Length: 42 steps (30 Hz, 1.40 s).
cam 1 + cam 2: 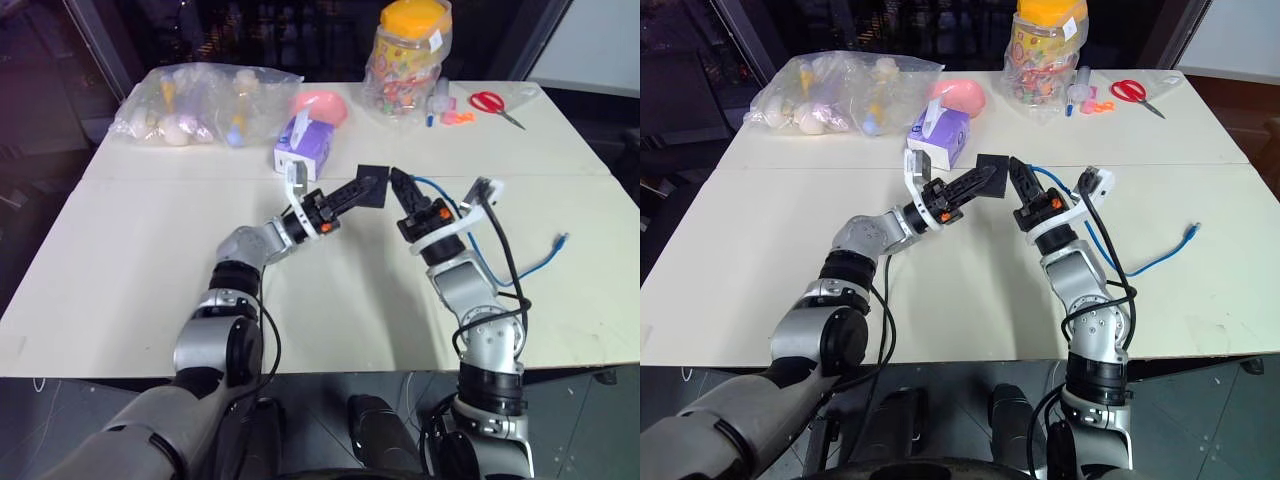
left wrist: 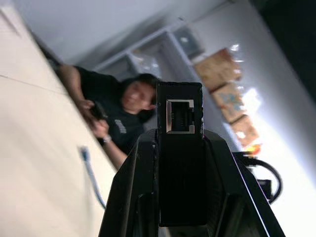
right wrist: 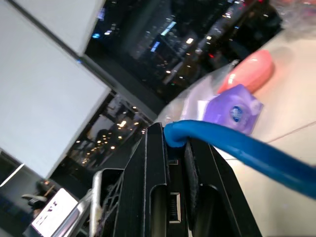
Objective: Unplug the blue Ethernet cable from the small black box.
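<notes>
My left gripper point(image 1: 352, 192) is shut on the small black box point(image 1: 373, 185) and holds it above the middle of the table. In the left wrist view the box point(image 2: 180, 168) sits between the fingers, and the socket point(image 2: 180, 116) on the face toward the camera is empty. Just to the right of the box, my right gripper point(image 1: 401, 186) is shut on the blue Ethernet cable point(image 3: 242, 150) near one end. That end is hidden by the fingers, so I cannot tell whether it sits in the box. The cable point(image 1: 487, 255) trails down to the table, and its other plug point(image 1: 563, 240) lies at the right.
At the back of the table point(image 1: 120, 260) are a purple-white tissue box point(image 1: 303, 143), a clear bag of items point(image 1: 200, 105), a pink object point(image 1: 322, 106), a candy jar point(image 1: 408, 55) and red scissors point(image 1: 495, 103). A person point(image 2: 118, 113) shows beyond the table in the left wrist view.
</notes>
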Motion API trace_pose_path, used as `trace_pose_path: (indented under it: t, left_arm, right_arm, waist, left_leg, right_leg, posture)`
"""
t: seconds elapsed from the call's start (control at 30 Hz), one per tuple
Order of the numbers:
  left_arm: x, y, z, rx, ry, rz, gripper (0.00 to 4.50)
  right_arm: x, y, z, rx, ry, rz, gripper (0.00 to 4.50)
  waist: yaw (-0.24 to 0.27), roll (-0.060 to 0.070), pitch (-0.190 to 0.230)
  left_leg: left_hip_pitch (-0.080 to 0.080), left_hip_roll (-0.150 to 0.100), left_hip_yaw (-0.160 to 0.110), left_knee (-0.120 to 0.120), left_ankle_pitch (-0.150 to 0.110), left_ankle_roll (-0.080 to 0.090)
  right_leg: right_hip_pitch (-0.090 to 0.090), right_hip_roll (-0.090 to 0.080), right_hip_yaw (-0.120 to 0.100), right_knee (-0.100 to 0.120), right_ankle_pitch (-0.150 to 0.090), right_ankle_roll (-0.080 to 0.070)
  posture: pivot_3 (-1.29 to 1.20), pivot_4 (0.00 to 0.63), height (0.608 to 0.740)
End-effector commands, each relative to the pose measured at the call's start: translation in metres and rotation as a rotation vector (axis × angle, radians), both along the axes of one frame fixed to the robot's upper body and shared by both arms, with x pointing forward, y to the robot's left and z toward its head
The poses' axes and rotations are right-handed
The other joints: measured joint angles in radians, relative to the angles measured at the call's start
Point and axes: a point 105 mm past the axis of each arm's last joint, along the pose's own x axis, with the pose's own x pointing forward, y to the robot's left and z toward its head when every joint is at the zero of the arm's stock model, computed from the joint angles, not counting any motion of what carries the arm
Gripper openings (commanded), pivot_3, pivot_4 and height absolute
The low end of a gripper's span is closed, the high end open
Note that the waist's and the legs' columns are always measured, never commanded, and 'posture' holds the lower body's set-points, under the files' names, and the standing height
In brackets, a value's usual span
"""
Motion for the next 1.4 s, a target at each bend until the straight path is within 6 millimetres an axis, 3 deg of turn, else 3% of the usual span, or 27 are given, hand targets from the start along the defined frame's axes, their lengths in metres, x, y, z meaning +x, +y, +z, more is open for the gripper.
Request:
trace_pose_path:
  t: [0.03,0.17,0.23,0.37,0.47,0.53,0.63,0.83,0.87,1.03,1.1,1.33,1.37,1.4]
  left_arm:
    - [0.021,0.045,0.027,0.063,-0.164,0.21,0.52]
    - [0.023,0.048,0.024,0.185,-0.258,0.264,0.52]
    - [0.025,0.039,0.016,0.312,-0.359,0.331,0.52]
    - [0.017,0.002,-0.001,0.514,-0.611,0.425,0.52]
    - [0.012,-0.023,-0.015,0.551,-0.651,0.46,0.52]
    - [0.011,-0.03,-0.022,0.584,-0.677,0.477,0.52]
    - [0.015,-0.038,-0.032,0.633,-0.663,0.536,0.52]
    - [0.021,-0.045,-0.037,0.689,-0.66,0.609,0.52]
    - [0.021,-0.047,-0.038,0.696,-0.664,0.607,0.52]
    - [0.02,-0.051,-0.05,0.752,-0.66,0.596,0.52]
    - [0.021,-0.05,-0.054,0.762,-0.639,0.589,1.56]
    - [0.021,-0.041,-0.064,0.779,-0.615,0.569,4.1]
    - [0.021,-0.039,-0.065,0.784,-0.622,0.557,4.43]
    - [0.021,-0.035,-0.065,0.787,-0.636,0.542,4.47]
  right_arm:
    - [-0.003,-0.069,0.008,0.033,-0.018,-0.231,0.01]
    - [0.002,-0.091,0.006,0.024,0.011,-0.293,0.01]
    - [0.01,-0.097,-0.001,-0.001,0.065,-0.325,0.01]
    - [0.04,-0.105,-0.041,-0.197,0.323,-0.375,0.01]
    - [0.056,-0.105,-0.064,-0.349,0.451,-0.369,0.01]
    - [0.062,-0.102,-0.068,-0.38,0.471,-0.358,0.01]
    - [0.069,-0.103,-0.076,-0.383,0.499,-0.367,1.18]
    - [0.066,-0.096,-0.081,-0.401,0.511,-0.327,4.24]
    - [0.064,-0.093,-0.079,-0.408,0.502,-0.316,4.43]
    - [0.037,-0.062,-0.08,-0.435,0.436,-0.194,4.43]
    - [0.03,-0.06,-0.081,-0.412,0.424,-0.185,4.5]
    - [0.02,-0.063,-0.077,-0.37,0.402,-0.207,4.5]
    - [0.018,-0.062,-0.077,-0.382,0.397,-0.204,4.5]
    - [0.016,-0.061,-0.078,-0.396,0.394,-0.199,4.5]
  waist:
    - [-0.002,0.0,0.0]
    - [0.003,0.0,0.0]
    - [0.005,0.0,0.0]
    - [0.009,0.0,0.0]
    - [0.01,0.0,0.0]
    - [0.011,0.001,0.0]
    - [0.005,0.001,-0.001]
    - [0.005,0.001,-0.001]
    - [0.007,0.001,-0.001]
    - [0.014,0.001,-0.001]
    - [0.009,0.001,-0.001]
    - [0.004,0.001,-0.001]
    - [0.004,0.001,-0.001]
    - [0.003,0.001,-0.001]
  left_leg:
    - [-0.001,0.0,0.0,0.0,0.0,0.0]
    - [-0.001,0.0,0.002,-0.005,0.0,0.0]
    - [-0.001,0.0,0.001,-0.006,0.0,0.0]
    - [-0.002,-0.001,0.003,-0.006,0.0,0.0]
    - [-0.003,-0.001,0.004,-0.005,0.0,0.0]
    - [-0.004,-0.001,0.003,-0.005,0.0,0.0]
    - [-0.004,-0.001,0.003,-0.006,0.0,0.0]
    - [-0.006,-0.001,0.003,-0.004,0.0,0.0]
    - [-0.006,-0.001,0.002,-0.003,0.0,0.0]
    - [-0.007,-0.001,0.002,-0.003,0.0,0.001]
    - [-0.007,-0.001,0.002,-0.003,0.0,0.001]
    - [-0.007,-0.001,0.002,-0.002,0.0,0.001]
    - [-0.007,-0.001,0.002,-0.001,0.0,0.001]
    - [-0.007,-0.001,0.002,-0.001,0.0,0.001]
  right_leg:
    - [0.0,0.0,0.0,-0.001,0.0,0.0]
    - [-0.004,0.0,0.001,0.0,0.0,0.0]
    - [-0.004,0.0,0.001,0.0,0.0,0.0]
    - [-0.004,-0.002,0.002,-0.003,0.0,0.0]
    - [-0.005,-0.002,0.002,-0.003,0.0,0.0]
    - [-0.006,-0.001,0.002,-0.003,0.0,0.0]
    - [-0.006,0.0,0.002,-0.003,0.0,0.0]
    - [-0.006,0.0,0.002,-0.003,0.001,0.001]
    - [-0.006,-0.001,0.002,-0.003,0.001,0.001]
    - [-0.007,0.0,0.001,-0.003,0.0,0.001]
    - [-0.007,0.0,0.001,-0.003,0.0,0.001]
    - [-0.007,0.0,0.001,-0.002,0.001,0.001]
    - [-0.007,0.0,0.001,-0.002,0.001,0.001]
    - [-0.006,0.0,0.001,-0.002,0.001,0.001]
  posture:
    - [0.0,0.15,0.739]
    - [0.0,0.15,0.739]
    - [0.0,0.15,0.739]
    - [0.0,0.15,0.739]
    - [0.0,0.15,0.739]
    - [0.0,0.15,0.739]
    - [0.0,0.15,0.739]
    - [0.0,0.15,0.739]
    - [0.0,0.15,0.739]
    - [0.0,0.15,0.739]
    - [0.0,0.15,0.739]
    - [0.0,0.15,0.739]
    - [0.0,0.15,0.739]
    - [0.0,0.15,0.739]
